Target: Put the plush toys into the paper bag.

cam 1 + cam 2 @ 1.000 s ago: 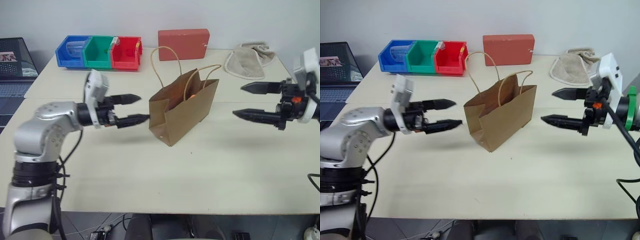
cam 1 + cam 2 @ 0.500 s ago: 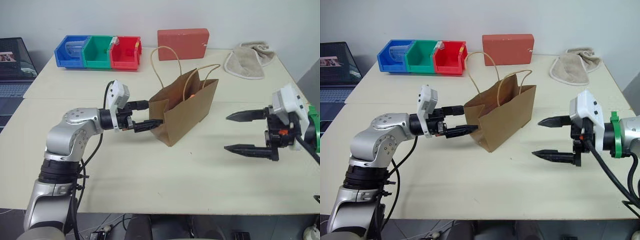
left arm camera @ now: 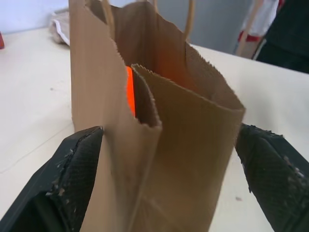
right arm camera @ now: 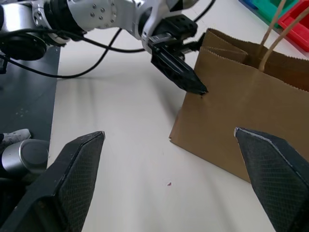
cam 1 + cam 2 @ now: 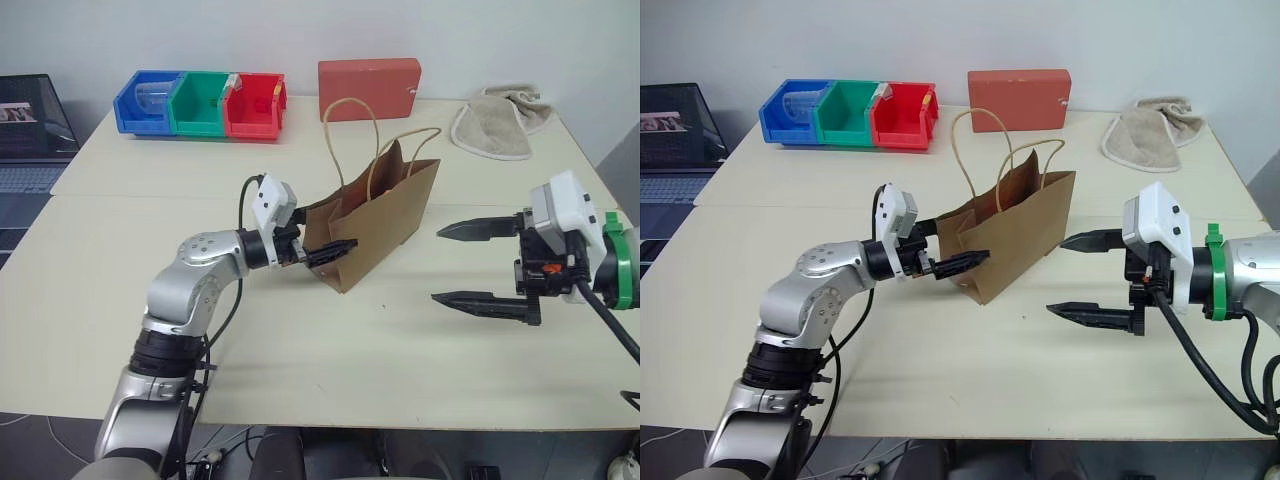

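Observation:
The brown paper bag [image 5: 385, 215] stands upright mid-table with its loop handles up. My left gripper [image 5: 330, 238] is open and straddles the bag's narrow near end, one finger on the front side and the other behind the paper. In the left wrist view the bag [image 3: 193, 159] sits between the fingers [image 3: 72, 169], and a strip of orange plush toy [image 3: 129, 92] shows inside its mouth. Any other plush toy is hidden. My right gripper [image 5: 436, 264] hovers open and holds nothing, to the right of the bag and pointing at it.
A red box [image 5: 368, 88] and a row of blue, green and red bins [image 5: 200, 103] stand along the far edge. A beige cloth [image 5: 497, 125] lies at the far right. A laptop [image 5: 30, 130] sits at the left on another surface.
My left gripper has moved right until its open fingers straddle the bag's end, and the bag's handles have shifted. My right gripper has dropped lower and come in toward the bag.

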Tool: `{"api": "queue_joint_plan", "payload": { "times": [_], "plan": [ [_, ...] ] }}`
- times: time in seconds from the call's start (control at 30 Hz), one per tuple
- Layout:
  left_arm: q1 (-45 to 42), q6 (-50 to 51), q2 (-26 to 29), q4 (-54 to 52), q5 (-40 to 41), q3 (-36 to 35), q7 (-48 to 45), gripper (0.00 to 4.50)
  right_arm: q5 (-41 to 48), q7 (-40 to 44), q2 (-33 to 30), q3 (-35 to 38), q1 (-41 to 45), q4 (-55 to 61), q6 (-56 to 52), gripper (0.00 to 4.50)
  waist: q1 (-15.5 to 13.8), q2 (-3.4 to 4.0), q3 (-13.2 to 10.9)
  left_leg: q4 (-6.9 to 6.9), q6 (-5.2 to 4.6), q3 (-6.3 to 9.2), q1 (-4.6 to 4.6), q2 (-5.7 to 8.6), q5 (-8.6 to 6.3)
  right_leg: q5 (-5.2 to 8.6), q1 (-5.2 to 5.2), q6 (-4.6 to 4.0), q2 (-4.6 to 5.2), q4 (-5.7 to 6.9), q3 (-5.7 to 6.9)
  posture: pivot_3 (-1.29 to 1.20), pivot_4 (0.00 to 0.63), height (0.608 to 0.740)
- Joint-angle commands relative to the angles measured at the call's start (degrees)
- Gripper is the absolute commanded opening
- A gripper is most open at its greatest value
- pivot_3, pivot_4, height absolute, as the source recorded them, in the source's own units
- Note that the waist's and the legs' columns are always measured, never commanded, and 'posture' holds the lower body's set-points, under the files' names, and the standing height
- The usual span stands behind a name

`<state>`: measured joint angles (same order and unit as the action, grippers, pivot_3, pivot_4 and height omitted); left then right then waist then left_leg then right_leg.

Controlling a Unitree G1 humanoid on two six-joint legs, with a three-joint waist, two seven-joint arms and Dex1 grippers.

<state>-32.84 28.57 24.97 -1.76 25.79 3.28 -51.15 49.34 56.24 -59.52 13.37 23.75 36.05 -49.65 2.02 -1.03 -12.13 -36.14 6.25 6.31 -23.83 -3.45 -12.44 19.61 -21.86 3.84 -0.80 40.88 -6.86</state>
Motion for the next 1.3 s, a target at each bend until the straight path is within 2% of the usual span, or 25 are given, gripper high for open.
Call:
{"api": "queue_joint_plan", "payload": {
  "times": [0.03,0.13,0.5,0.63,0.73,0.93,1.1,1.3],
  "plan": [
    [-0.8,-2.3,-0.8,-0.5,-1.1,1.4,-0.7,4.3,-1.7,-0.7,-0.7,-0.2,0.7,1.4,2.4,4.5,0.0,0.0,0.0,0.01,0.0,0.01,0.0,0.0,0.0,0.0,0.0,0.0,0.0,0.0,0.0,0.0,0.15,0.74],
    [-0.8,-2.8,-1.4,0.4,-1.1,1.1,-0.4,3.57,-1.7,-1.9,-0.1,-0.4,0.8,1.6,3.0,4.5,0.0,0.0,0.0,0.01,0.0,0.01,0.0,0.0,0.0,0.0,0.0,0.0,0.0,0.0,0.0,0.0,0.15,0.74],
    [-1.8,-6.3,-1.1,4.7,-2.3,0.9,-3.1,0.1,-4.3,-4.8,0.6,-0.8,-1.4,2.3,6.1,4.5,-0.1,0.0,0.0,0.01,0.0,0.02,0.01,0.0,0.0,0.0,0.01,0.0,0.0,0.01,0.01,0.0,0.15,0.74],
    [-3.8,-7.2,0.5,7.3,-0.3,0.0,-9.2,0.04,-8.5,-6.6,2.3,1.0,-5.3,3.3,10.6,4.5,-0.1,0.0,0.0,0.01,0.0,0.04,0.0,0.0,0.0,0.0,0.01,0.0,0.0,0.01,0.04,0.0,0.15,0.74],
    [-6.4,-6.0,2.4,9.3,1.5,0.3,-15.8,0.04,-6.9,-5.9,1.0,5.3,-9.1,4.7,9.5,4.5,-0.2,0.0,0.0,0.03,0.0,0.05,0.0,0.01,0.0,0.0,0.01,0.0,0.0,0.01,0.05,0.0,0.15,0.74],
    [-13.4,-6.8,4.2,16.9,0.5,4.0,-28.6,0.04,-0.1,-4.5,-2.3,22.5,-19.1,7.7,0.6,4.5,-0.4,-0.01,0.0,0.03,0.0,0.07,0.04,0.03,0.0,0.0,0.1,0.0,0.0,-0.02,0.07,0.0,0.15,0.74],
    [-15.0,-9.9,0.7,23.1,-1.6,5.5,-30.7,0.04,0.9,-6.1,-1.6,29.0,-24.6,10.4,-1.5,4.5,-0.3,-0.01,0.0,0.01,0.0,0.09,0.07,0.05,0.0,0.0,0.15,0.0,-0.01,-0.02,0.07,0.0,0.15,0.74],
    [-15.6,-14.7,-1.0,28.0,-6.1,6.4,-30.0,0.04,1.9,-7.2,-1.5,29.1,-26.0,11.4,-1.2,4.5,0.2,-0.01,0.0,0.0,-0.02,0.07,0.1,0.04,0.01,0.0,0.16,0.0,-0.03,0.0,0.03,0.0,0.15,0.74]
  ]
}}
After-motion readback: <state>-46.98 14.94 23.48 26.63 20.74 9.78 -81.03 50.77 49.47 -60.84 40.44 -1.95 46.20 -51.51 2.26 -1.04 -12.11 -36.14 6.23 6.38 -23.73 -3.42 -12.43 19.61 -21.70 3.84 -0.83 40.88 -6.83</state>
